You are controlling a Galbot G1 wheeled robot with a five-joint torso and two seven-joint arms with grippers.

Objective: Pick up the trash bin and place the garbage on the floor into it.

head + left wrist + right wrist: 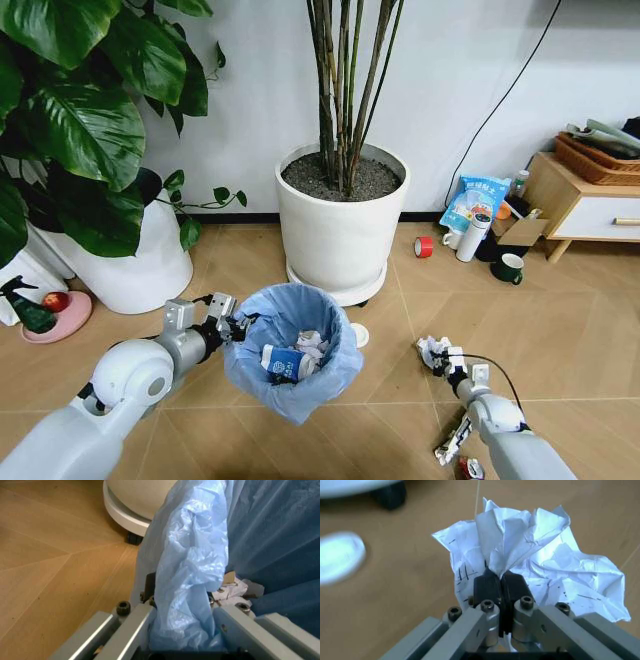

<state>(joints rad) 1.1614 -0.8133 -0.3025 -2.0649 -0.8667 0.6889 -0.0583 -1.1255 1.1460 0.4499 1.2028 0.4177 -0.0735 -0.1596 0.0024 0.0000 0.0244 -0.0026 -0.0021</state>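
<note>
Two arms reach forward: left gripper (232,325) clamps the trash bin (290,350), right gripper (440,357) pinches crumpled paper (530,562).

Light blue bag (290,345), white wad (535,558) with seemingly dark marks.

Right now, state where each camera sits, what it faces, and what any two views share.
Head: high, looking down at the floor; both arms show.
Left wrist: behind the left gripper, clamped on the trash bin rim.
Right wrist: behind the right gripper, pinching a crumpled paper wad.
Head and left wrist share the bin and the white plant pot.
</note>
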